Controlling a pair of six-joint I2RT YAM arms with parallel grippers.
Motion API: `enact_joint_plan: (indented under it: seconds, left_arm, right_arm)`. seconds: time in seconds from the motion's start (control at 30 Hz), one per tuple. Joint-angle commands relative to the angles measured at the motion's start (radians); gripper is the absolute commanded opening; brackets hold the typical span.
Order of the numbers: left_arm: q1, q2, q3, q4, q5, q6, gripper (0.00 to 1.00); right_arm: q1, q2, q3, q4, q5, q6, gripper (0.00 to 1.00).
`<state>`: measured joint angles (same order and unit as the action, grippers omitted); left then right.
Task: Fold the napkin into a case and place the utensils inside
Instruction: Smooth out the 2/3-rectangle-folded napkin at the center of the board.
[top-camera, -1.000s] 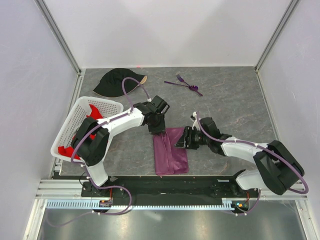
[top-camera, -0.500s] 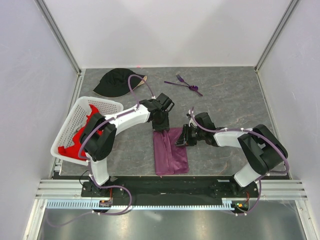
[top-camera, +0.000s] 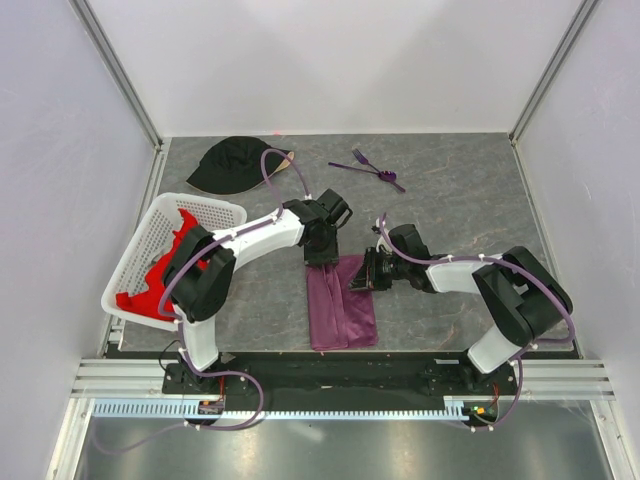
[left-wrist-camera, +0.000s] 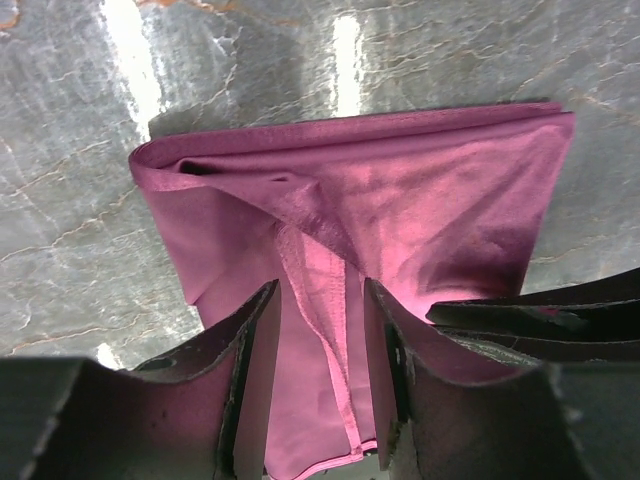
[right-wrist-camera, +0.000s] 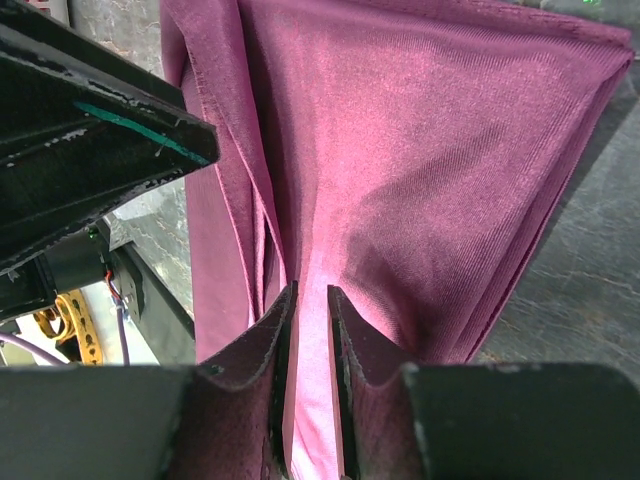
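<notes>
The plum-purple napkin (top-camera: 340, 303) lies folded into a narrow long case shape at the near middle of the table. My left gripper (top-camera: 322, 256) hangs over its far end, open; in the left wrist view its fingers straddle a raised hem of the napkin (left-wrist-camera: 440, 200) without pinching it. My right gripper (top-camera: 361, 273) sits over the cloth's inner part. In the right wrist view its jaws stand nearly together on a puckered layer of the napkin (right-wrist-camera: 430, 150). The purple utensils (top-camera: 368, 169), one of them a fork, lie far back on the table, apart from both grippers.
A black cap (top-camera: 235, 165) lies at the back left. A white lattice basket (top-camera: 150, 245) holding a red cloth (top-camera: 135, 300) stands along the left edge. Grey walls with metal posts close in the table. The two grippers are close together over the napkin.
My right gripper's jaws have closed over the napkin's inner part and that arm has drawn in toward it. My left gripper has stayed over the far end.
</notes>
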<state>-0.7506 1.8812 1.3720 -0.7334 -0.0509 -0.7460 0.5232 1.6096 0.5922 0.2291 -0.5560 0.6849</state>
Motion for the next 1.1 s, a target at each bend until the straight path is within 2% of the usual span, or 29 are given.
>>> enact_joint_plan:
  seconds: [0.0, 0.87, 0.97, 1.0, 1.07]
  left_arm:
    - [-0.004, -0.007, 0.042, -0.029, -0.037, -0.036, 0.47]
    - [-0.018, 0.122, 0.11, -0.014, -0.012, -0.047, 0.45]
    - [-0.019, 0.118, 0.111, -0.012, -0.02, -0.047, 0.31]
    - [-0.02, 0.113, 0.11, -0.014, -0.021, -0.046, 0.21]
    - [-0.023, 0.095, 0.101, -0.014, -0.026, -0.047, 0.15]
  right_arm:
    - [-0.005, 0.015, 0.008, 0.049, -0.021, -0.011, 0.24]
    - [-0.003, 0.052, -0.011, 0.081, -0.042, -0.024, 0.24]
    - [-0.006, 0.055, -0.011, 0.079, -0.036, -0.028, 0.24]
    - [-0.005, 0.056, -0.011, 0.078, -0.035, -0.033, 0.24]
    - [-0.005, 0.059, -0.011, 0.078, -0.033, -0.036, 0.22]
